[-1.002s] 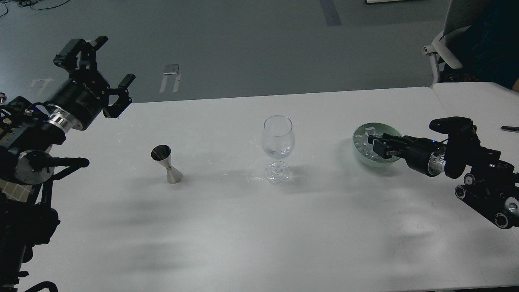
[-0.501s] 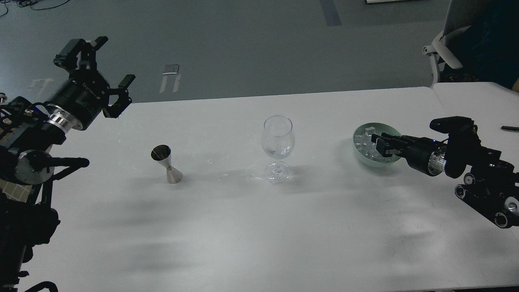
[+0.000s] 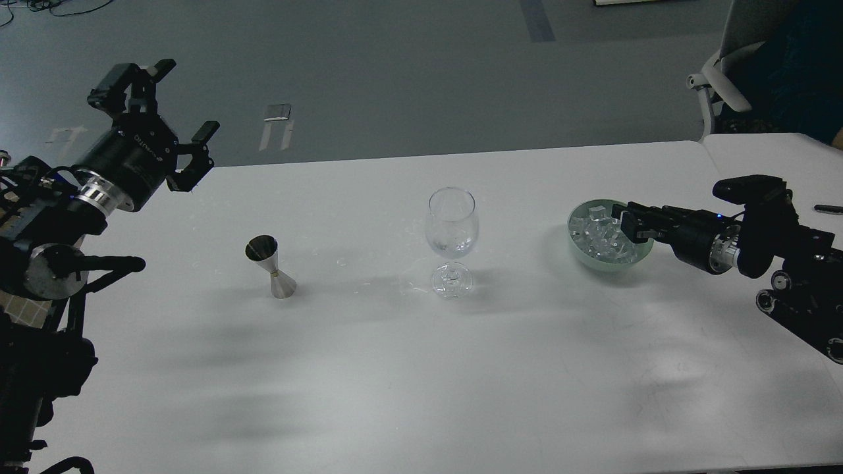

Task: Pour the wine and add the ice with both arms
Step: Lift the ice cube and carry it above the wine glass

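A clear stemmed glass (image 3: 451, 224) stands at the table's middle, with a little clear wine (image 3: 451, 248) at the bottom of its bowl. A pale green bowl (image 3: 579, 253) to its right holds several clear ice cubes (image 3: 596, 234). My right gripper (image 3: 625, 222) hovers over the bowl's right rim, pointing left. It is dark and seen from the side, and I cannot tell its fingers apart or see a cube in them. My left gripper (image 3: 181, 99) is open and empty, raised past the table's far left edge. A steel jigger (image 3: 270, 266) stands left of the glass.
The white table (image 3: 421, 368) has small wet spots around the glass foot. A second table (image 3: 777, 155) adjoins at the right, with a dark pen (image 3: 828, 209) on it. A chair (image 3: 724, 72) stands behind the far right corner.
My right gripper has pulled back to the right and lifted out of the bowl's middle, so more ice cubes show. The left arm, glass and jigger have not moved.
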